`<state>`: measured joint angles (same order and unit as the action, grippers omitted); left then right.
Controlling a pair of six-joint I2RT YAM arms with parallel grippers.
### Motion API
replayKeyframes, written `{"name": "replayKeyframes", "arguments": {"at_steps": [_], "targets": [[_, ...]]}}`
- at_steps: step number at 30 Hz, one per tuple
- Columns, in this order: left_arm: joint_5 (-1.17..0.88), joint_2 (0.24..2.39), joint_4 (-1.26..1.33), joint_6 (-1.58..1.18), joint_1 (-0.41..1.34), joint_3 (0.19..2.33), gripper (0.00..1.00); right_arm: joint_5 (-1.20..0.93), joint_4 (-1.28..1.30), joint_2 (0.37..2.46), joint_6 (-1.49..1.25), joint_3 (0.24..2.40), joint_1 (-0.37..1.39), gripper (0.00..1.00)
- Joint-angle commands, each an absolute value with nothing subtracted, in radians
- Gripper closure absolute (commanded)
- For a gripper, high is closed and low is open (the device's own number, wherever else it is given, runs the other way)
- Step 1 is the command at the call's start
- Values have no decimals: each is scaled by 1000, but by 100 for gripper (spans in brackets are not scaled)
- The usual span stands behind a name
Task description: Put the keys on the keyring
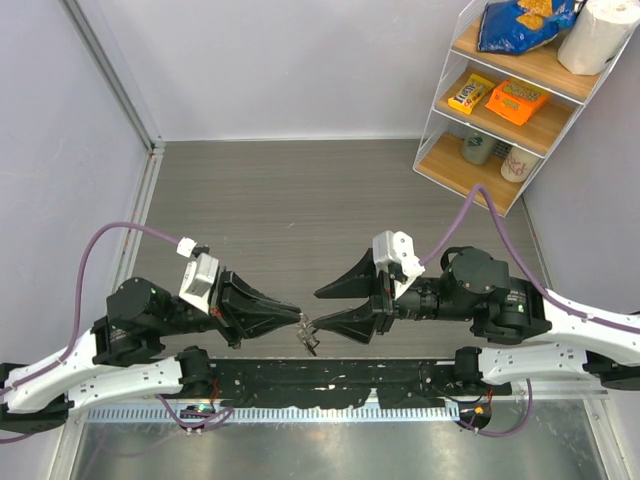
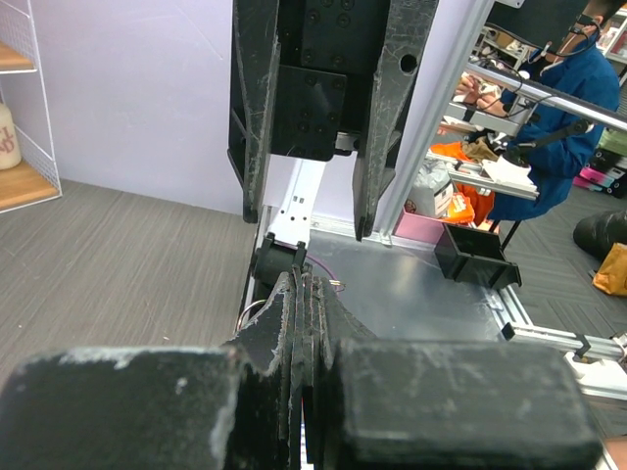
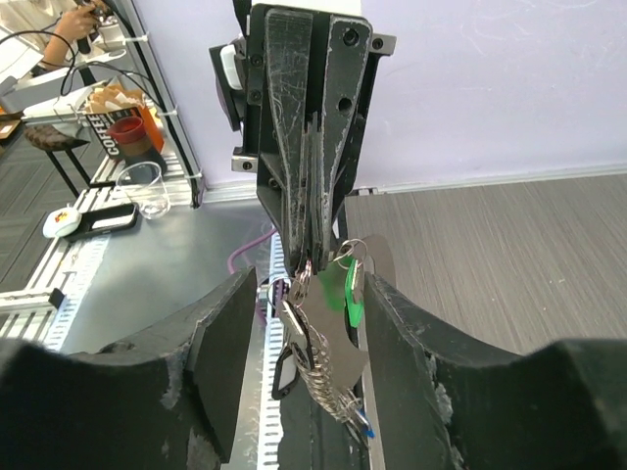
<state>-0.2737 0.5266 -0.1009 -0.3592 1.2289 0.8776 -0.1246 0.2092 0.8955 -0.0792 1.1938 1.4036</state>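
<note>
Keys (image 3: 323, 343), silvery metal, one green-headed, dangle from the thin silvery keyring (image 3: 355, 245) your left fingers (image 3: 294, 176) clench aloft so your parted, empty right fingers (image 3: 216, 343) can reach them.

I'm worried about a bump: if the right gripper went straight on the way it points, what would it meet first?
Most likely the keys hanging from the shut left gripper, between the right gripper's open fingers; then the left gripper's tip.
</note>
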Motion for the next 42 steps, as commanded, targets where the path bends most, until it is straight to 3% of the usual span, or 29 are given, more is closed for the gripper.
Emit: {"name": "replayKeyframes", "arguments": {"at_steps": [1, 4, 22, 25, 30, 32, 33, 42], "targets": [[-293, 528, -6, -364, 1227, 881, 100, -117, 173, 916, -78, 1246, 1407, 49], [-293, 520, -6, -362, 1229, 881, 100, -118, 186, 934, -84, 1255, 1407, 56], [-295, 472, 15, -354, 1227, 864, 100, -152, 209, 1012, -110, 1279, 1407, 63], [-296, 468, 14, -353, 1227, 862, 100, -158, 212, 1023, -110, 1284, 1407, 74], [-285, 456, 14, -348, 1229, 858, 100, -228, 219, 1045, -113, 1292, 1405, 75], [-284, 454, 15, -347, 1227, 857, 100, -238, 218, 1054, -118, 1292, 1405, 82], [-282, 454, 15, -345, 1229, 859, 100, -241, 218, 1057, -118, 1292, 1405, 95], [-262, 442, 9, -341, 1229, 859, 100, -193, 195, 1025, -109, 1264, 1405, 95]]}}
